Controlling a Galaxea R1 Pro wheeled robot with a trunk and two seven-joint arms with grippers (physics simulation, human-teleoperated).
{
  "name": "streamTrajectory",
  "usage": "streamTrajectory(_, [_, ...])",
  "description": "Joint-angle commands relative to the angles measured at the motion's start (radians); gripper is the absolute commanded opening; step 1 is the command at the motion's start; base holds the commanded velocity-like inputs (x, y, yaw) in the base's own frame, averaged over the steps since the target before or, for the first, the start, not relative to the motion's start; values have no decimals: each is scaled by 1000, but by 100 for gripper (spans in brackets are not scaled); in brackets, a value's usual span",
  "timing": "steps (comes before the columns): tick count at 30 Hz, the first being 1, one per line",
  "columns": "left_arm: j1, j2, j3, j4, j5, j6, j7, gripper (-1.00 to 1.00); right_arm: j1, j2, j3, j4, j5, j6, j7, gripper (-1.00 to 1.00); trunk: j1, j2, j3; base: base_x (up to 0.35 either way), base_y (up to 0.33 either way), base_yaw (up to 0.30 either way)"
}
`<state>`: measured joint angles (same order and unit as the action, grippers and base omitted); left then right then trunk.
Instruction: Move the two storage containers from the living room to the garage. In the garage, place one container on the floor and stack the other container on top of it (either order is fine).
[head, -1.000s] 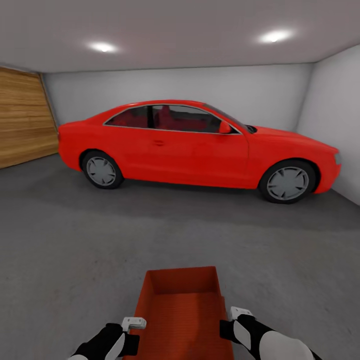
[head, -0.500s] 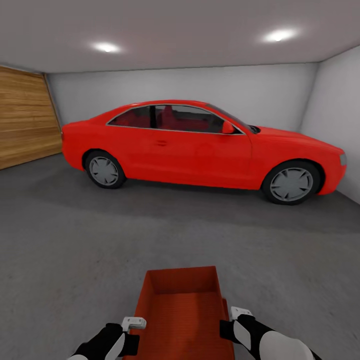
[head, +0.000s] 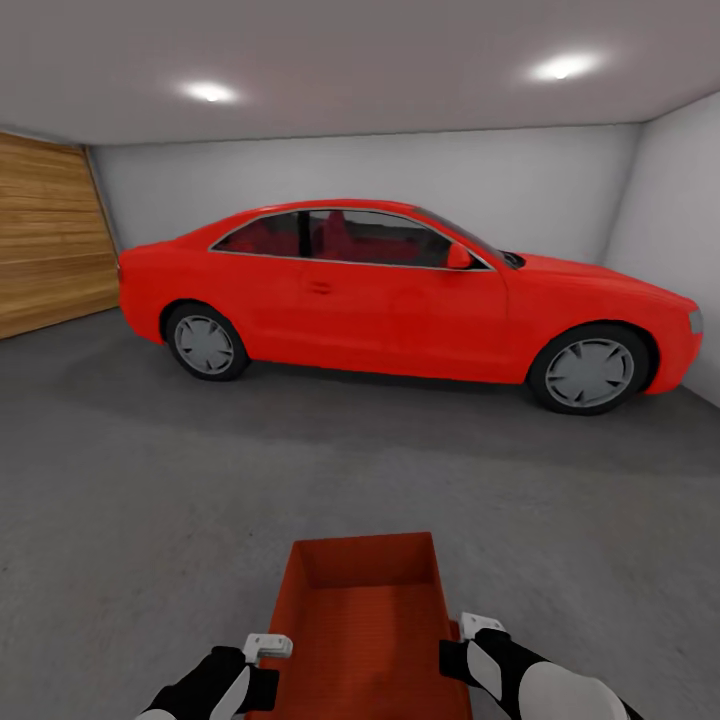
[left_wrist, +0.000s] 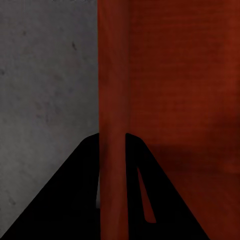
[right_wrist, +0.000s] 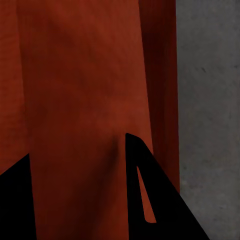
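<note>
Head view: against the earlier frames the red car (head: 400, 295) and wooden door (head: 50, 240) have barely shifted, so the base is nearly at rest inside the garage; placement is still to come. The orange-red storage container (head: 365, 620), lidless and empty, hangs above the other container on the grey floor (head: 150, 500), left gripper (left_wrist: 114, 192) and right gripper (right_wrist: 75, 190) each clamped on a side wall.
</note>
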<state>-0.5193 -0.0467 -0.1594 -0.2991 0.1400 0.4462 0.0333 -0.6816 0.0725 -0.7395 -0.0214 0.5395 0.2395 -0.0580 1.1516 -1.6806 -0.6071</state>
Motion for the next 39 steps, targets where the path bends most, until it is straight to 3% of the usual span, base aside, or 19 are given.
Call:
streamTrajectory(1, [-1, -33, -3, -66, 3, 5, 3, -100, 1, 1, -8, 0, 14, 7, -2, -100, 0, 0, -1, 10, 0, 0])
streamTrajectory(39, [-1, -33, -3, -66, 1, 5, 3, -100, 2, 1, -9, -3, 10, 7, 2, -100, 0, 0, 2, 0, 0, -8])
